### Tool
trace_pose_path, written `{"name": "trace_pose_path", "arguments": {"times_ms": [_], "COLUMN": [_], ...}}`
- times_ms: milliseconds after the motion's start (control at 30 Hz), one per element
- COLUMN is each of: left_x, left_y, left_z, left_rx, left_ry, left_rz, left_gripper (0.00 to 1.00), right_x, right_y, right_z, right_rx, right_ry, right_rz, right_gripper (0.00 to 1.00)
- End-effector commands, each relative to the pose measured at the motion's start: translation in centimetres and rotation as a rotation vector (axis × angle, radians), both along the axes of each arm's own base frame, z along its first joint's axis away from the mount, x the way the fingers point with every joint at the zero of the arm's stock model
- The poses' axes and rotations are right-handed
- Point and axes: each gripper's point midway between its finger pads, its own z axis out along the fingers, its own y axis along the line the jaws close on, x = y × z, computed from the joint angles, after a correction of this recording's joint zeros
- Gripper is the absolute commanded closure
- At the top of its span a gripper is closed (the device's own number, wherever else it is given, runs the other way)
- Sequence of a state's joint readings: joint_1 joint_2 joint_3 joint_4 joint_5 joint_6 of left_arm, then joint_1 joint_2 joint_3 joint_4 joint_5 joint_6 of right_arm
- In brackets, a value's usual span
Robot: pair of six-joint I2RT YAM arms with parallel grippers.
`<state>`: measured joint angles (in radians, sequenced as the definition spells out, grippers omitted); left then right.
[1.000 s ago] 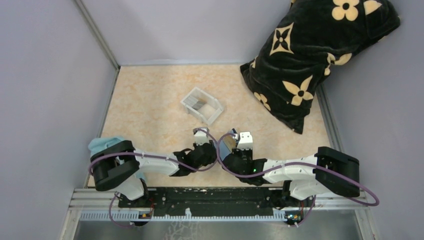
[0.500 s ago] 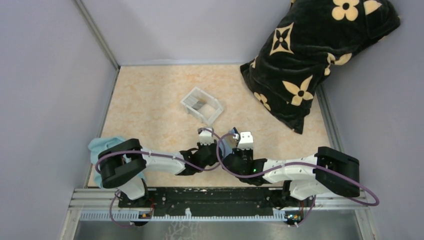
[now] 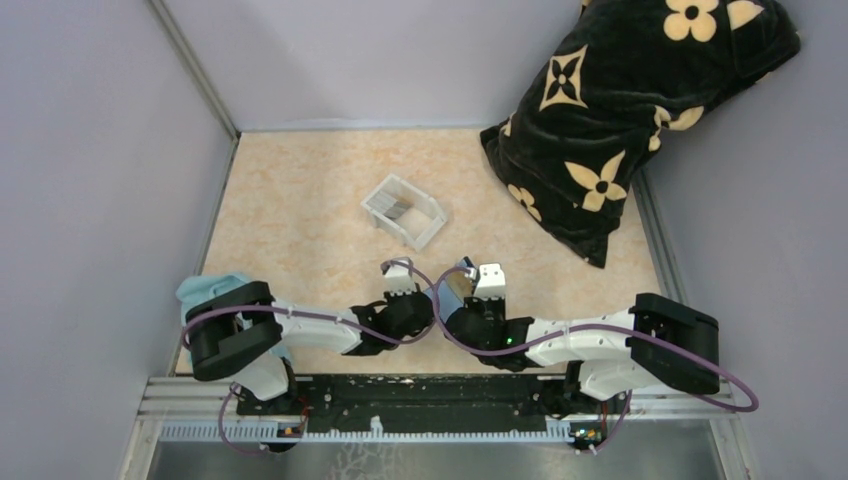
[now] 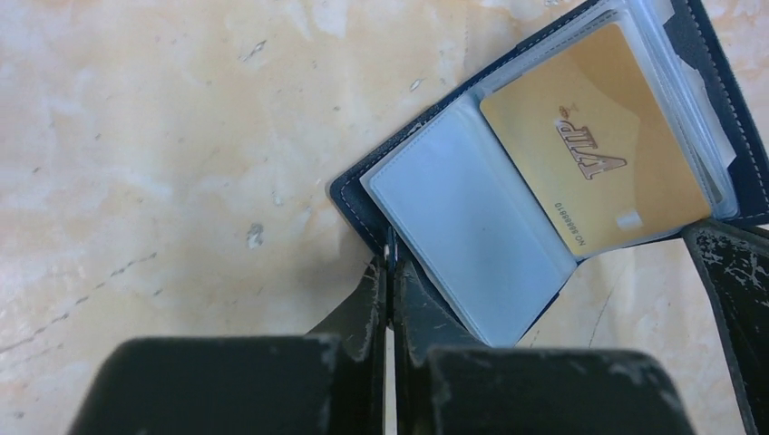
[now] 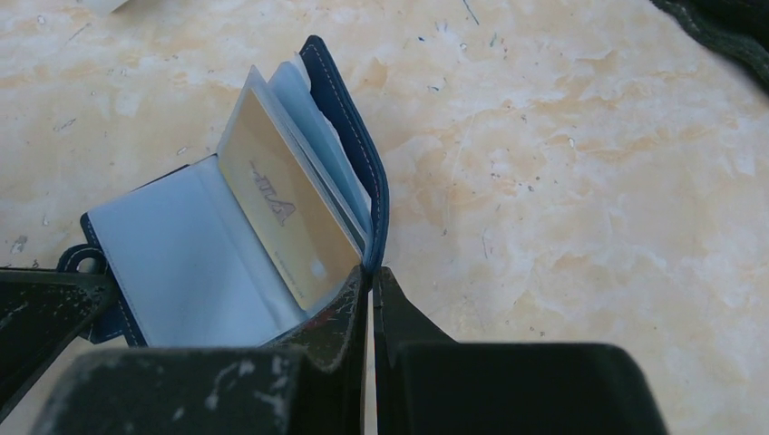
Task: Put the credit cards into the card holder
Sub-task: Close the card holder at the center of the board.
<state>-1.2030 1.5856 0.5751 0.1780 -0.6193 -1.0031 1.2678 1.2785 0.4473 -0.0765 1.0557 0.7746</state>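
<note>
**Card holder open on table, pinched at both covers**

- The card holder (image 4: 453, 217) lies open on the table (image 3: 300, 200), near the front edge and between the 2 arms. Its navy outside faces down and its clear sleeves face up.
- Left gripper (image 4: 390, 272): the fingers are pressed together with no gap. The tips clamp the navy rim of the left cover, which lies flat on the table.
- Right gripper (image 5: 372, 276): the fingers are likewise pressed together, nipping the near edge of the right cover. That cover stands tilted up off the table, and the sleeves fan out from it.
- 1 gold-tan card (image 4: 594, 154) sits inside a clear sleeve on the right half, with its embossed lettering showing through the plastic. The sleeve on the left half looks pale blue, with no card visible in it.
- The left wrist view shows 1 scuffed black finger of the right gripper at the frame's right edge, just beside the right cover.
- The white tray (image 3: 425, 228) stands farther back on the table, well apart from the card holder. It holds light grey credit cards (image 3: 398, 210); I cannot tell how many.
- A black pillow (image 3: 630, 110) with tan flowers leans in the far right corner.
- A light blue cloth (image 3: 205, 288) lies by the left arm's base.
</note>
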Motion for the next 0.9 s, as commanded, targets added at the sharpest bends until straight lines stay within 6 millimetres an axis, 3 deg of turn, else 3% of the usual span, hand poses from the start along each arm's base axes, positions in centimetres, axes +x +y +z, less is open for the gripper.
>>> {"name": "trace_pose_path", "arguments": {"times_ms": [0,333,467,867], "left_x": [-5.8,-3.5,-2.7,-1.5], "left_y": [8.4,6.8,6.1,4.7], "left_z": [-6.8,-0.5,1.7,4.2], "left_rx": [0.286,-0.009,-0.065,-0.096], "left_ry": [0.230,0.034,-0.033,-0.090], "left_rz": [-0.044,-0.003,-0.009,-0.006], "left_gripper": [1.00,1.00,1.00,1.00], "right_x": [-0.2,-0.4,-0.6,-2.0], "right_y": [1.8,2.7,4.0,7.8], "right_z": [0.8,0.9,1.3,3.0], "right_rx": [0.032,0.009,0.027,0.032], "right_ry": [0.019,0.021,0.013,-0.047], "right_rz": [0.042,0.075,0.116,0.263], "right_gripper": [1.00,1.00,1.00,1.00]}}
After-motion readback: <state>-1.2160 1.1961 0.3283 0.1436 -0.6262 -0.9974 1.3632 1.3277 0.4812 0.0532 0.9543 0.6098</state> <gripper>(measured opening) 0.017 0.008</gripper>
